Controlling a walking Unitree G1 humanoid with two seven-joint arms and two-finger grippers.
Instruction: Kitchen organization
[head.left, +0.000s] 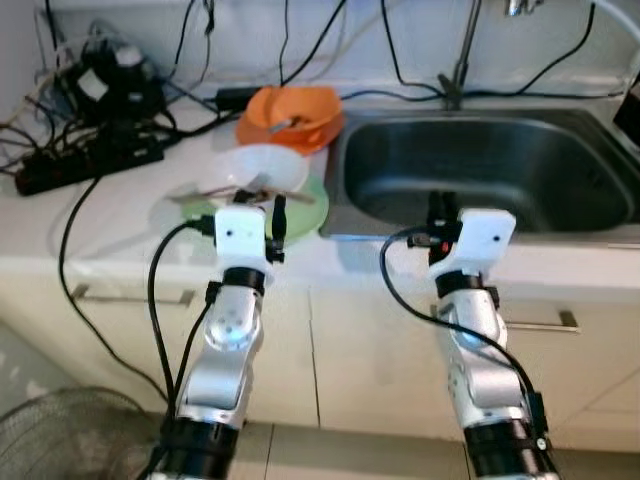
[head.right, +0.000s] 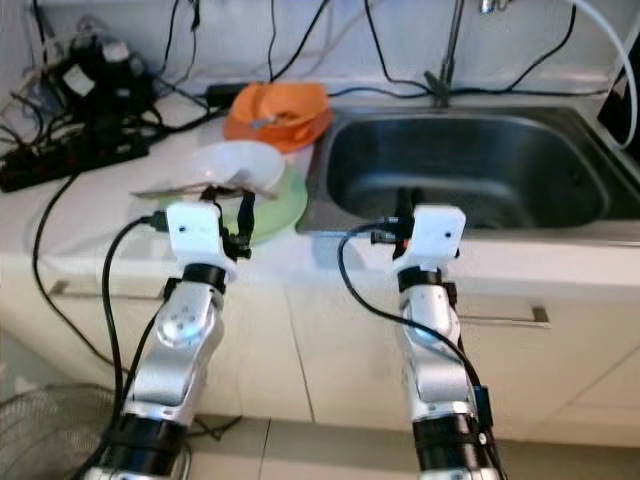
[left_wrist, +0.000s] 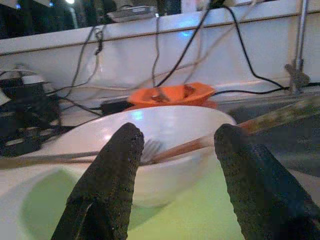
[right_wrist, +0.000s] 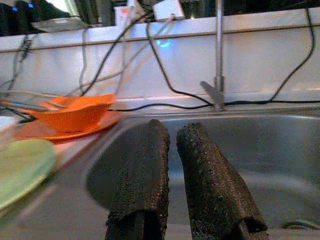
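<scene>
A white bowl (head.left: 262, 168) sits on a pale green plate (head.left: 308, 208) on the counter, left of the sink. A fork (left_wrist: 150, 148) and wooden sticks (left_wrist: 186, 147) lie in the bowl. Behind it an orange bowl (head.left: 292, 112) rests on an orange plate (right_wrist: 75, 131). My left gripper (head.left: 278, 216) hovers at the counter's front edge just short of the white bowl, open, its fingers (left_wrist: 116, 170) spread less than the bowl's width. My right gripper (head.left: 437, 210) hangs over the front rim of the steel sink (head.left: 480, 170), shut with nothing held, fingers (right_wrist: 145, 165) pointing at the basin.
A black power strip (head.left: 85, 165) and tangled cables crowd the counter's back left. The faucet (head.left: 460, 60) rises behind the sink. Cabinet drawers with metal handles (head.left: 545, 322) front the counter. A wire mesh object (head.left: 55, 430) stands on the floor at lower left.
</scene>
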